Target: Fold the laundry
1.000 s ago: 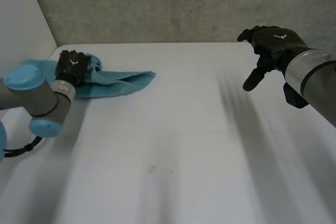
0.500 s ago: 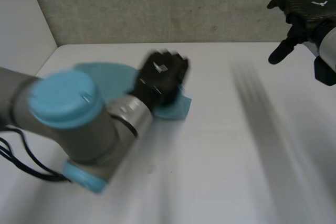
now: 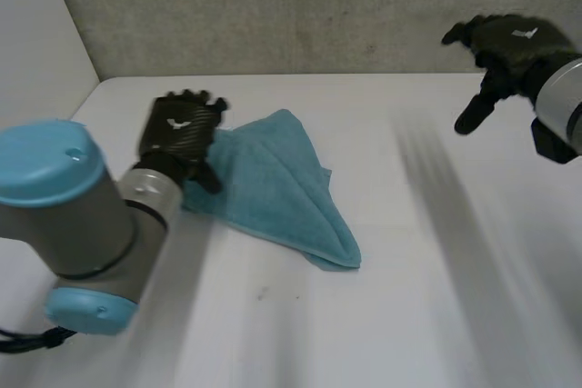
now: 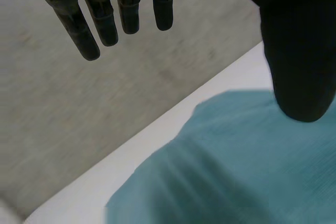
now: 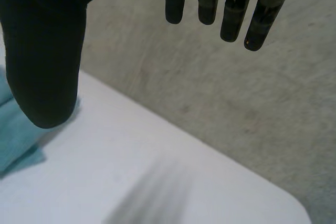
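Observation:
A teal towel [image 3: 282, 193] lies crumpled on the white table [image 3: 391, 315], left of the middle, with one corner reaching toward the front. My left hand [image 3: 182, 129] hovers over the towel's left edge, fingers [image 4: 89, 24] straight and apart from the thumb, holding nothing; the towel [image 4: 236, 166] lies below its palm. My right hand [image 3: 509, 43] is raised at the far right, above the table's back edge, fingers [image 5: 231, 9] spread and empty. A bit of the towel [image 5: 16, 135] shows beside its thumb.
A grey wall [image 3: 300, 6] runs along the table's back edge. A white panel [image 3: 36, 34] stands at the left. My left arm's big joint [image 3: 73, 215] is low over the table's front left.
My left hand carried the towel from the far left toward the middle and let it go, opening its fingers. The towel now lies spread wider. My right hand rose and moved right.

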Tool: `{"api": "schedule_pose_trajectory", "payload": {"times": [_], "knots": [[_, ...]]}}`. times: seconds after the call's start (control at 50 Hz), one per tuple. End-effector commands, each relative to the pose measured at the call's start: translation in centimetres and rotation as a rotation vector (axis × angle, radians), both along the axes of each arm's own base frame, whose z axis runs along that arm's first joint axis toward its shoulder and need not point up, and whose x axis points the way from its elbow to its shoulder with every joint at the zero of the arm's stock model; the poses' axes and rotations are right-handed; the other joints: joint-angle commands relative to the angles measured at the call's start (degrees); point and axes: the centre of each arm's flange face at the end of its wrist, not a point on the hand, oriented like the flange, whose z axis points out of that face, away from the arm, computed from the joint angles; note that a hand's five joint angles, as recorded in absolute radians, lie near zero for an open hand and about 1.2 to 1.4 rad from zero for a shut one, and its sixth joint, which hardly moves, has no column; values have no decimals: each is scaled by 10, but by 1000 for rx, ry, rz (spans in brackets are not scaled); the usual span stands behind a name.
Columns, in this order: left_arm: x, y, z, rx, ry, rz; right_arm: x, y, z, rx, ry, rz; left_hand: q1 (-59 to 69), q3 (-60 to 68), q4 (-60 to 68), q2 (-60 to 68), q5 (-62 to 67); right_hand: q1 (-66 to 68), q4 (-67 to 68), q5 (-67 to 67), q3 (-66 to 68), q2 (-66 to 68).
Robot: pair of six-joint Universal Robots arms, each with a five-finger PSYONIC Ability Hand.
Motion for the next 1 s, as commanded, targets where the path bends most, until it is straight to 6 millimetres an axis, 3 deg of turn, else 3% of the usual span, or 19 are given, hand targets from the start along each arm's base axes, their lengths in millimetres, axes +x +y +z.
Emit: {"api": "schedule_pose_trajectory", "payload": {"times": [0.02, 0.14, 0.22, 0.46, 0.56, 0.6, 0.64, 0.74, 0.96, 1.0], "knots": [[53, -45, -22, 62, -30, 163, 16, 7, -23, 44, 94, 72, 18, 21, 23, 23, 31, -10, -34, -36, -24, -28], [76, -80, -51, 125, -31, 141, 20, 12, -28, 60, 100, 90, 139, 142, 144, 144, 151, -10, -34, -36, -24, -28], [76, -95, -65, 155, -19, 60, 21, 12, -39, 88, 107, 95, 141, 144, 146, 146, 153, -10, -34, -36, -24, -28], [74, -113, -85, 183, -9, -6, 35, 16, -58, 137, 126, 136, 174, 178, 180, 180, 187, -10, -34, -36, -24, -28], [73, -113, -88, 189, -6, -9, 40, 15, -74, 179, 140, 146, 367, 371, 373, 373, 380, -10, -34, -36, -24, -28], [73, -114, -87, 188, -5, -9, 42, 16, -78, 187, 146, 152, 538, 542, 544, 544, 551, -10, -34, -36, -24, -28], [73, -114, -87, 186, -4, -9, 43, 16, -80, 191, 147, 156, 628, 632, 634, 634, 641, -10, -34, -36, -24, -28], [74, -111, -74, 163, 0, -7, 45, 14, -91, 220, 157, 158, 645, 649, 651, 651, 658, -10, -34, -36, -24, -28], [73, -75, 2, 12, 16, -22, 43, 14, -108, 318, 77, 109, 645, 649, 651, 651, 658, -10, -34, -36, -24, -28], [73, -67, 24, -38, 27, -25, 43, 14, -111, 340, 56, 100, 645, 649, 651, 651, 658, -10, -34, -36, -24, -28]]}}
